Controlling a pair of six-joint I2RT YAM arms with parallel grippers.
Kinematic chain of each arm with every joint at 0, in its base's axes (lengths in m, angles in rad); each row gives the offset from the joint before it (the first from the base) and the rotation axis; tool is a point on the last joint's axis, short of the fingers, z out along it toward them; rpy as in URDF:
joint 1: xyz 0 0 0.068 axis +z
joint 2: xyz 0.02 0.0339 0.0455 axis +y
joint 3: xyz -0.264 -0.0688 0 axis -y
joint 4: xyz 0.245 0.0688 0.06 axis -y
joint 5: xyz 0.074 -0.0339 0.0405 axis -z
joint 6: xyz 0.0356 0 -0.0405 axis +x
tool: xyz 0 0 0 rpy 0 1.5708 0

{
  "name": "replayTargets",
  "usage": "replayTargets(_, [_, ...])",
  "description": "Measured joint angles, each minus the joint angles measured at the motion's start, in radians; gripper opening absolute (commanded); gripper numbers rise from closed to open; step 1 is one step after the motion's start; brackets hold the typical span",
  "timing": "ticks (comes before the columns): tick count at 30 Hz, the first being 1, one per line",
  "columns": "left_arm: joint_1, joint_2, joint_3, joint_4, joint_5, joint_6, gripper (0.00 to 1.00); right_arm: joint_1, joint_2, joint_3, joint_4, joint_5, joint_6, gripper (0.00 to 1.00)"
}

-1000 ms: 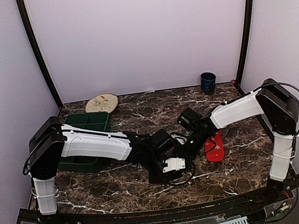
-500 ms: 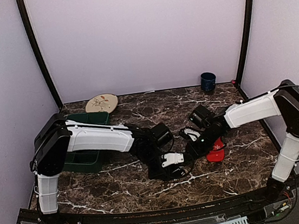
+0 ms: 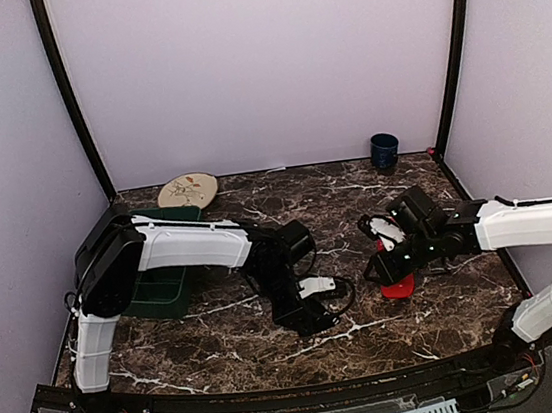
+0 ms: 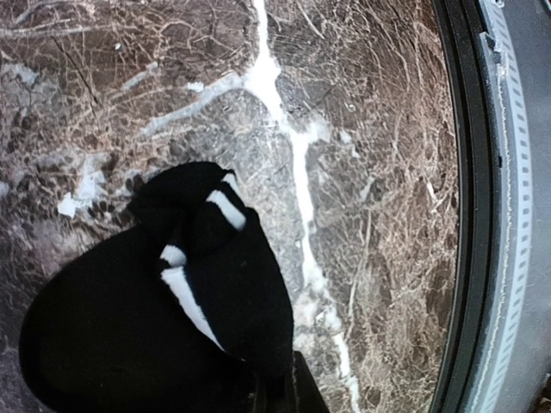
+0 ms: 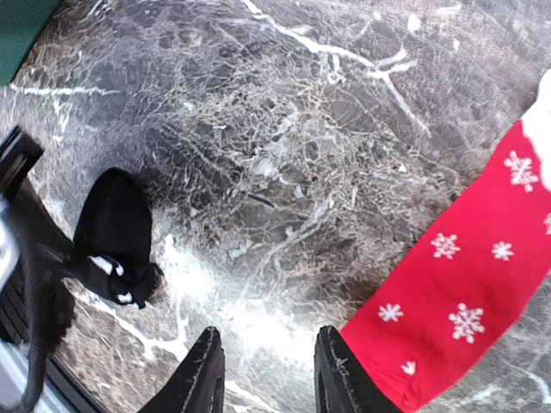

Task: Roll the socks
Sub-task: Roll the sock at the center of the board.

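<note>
right gripper (image 5: 269, 366), spread and empty, has withdrawn to the red sock (image 5: 465, 301) toward the right edge, leaving the black sock (image 4: 172, 318) bunched near the near edge's middle under the left gripper (image 3: 312, 298), closure indeterminate; first roll appears done.

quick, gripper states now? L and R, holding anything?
Left gripper: closed on the bunched black sock.
Right gripper: open, empty; the red snowflake sock lies beside one finger, not between them.

Black sock (image 4: 129, 344) bunched; red sock (image 5: 465, 292) flat.
</note>
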Motion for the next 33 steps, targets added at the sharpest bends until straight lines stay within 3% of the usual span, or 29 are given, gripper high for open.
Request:
replayTargets(20, [0.095, 0.079, 0.045, -0.092, 0.225, -0.030, 0.06, 0.424, -0.063, -0.028, 0.021, 0.357, -0.190, 0.36])
replayTargets(33, [0.140, 0.109, 0.045, -0.123, 0.327, -0.034, 0.06, 0.554, 0.125, 0.044, 0.044, 0.401, -0.294, 0.47])
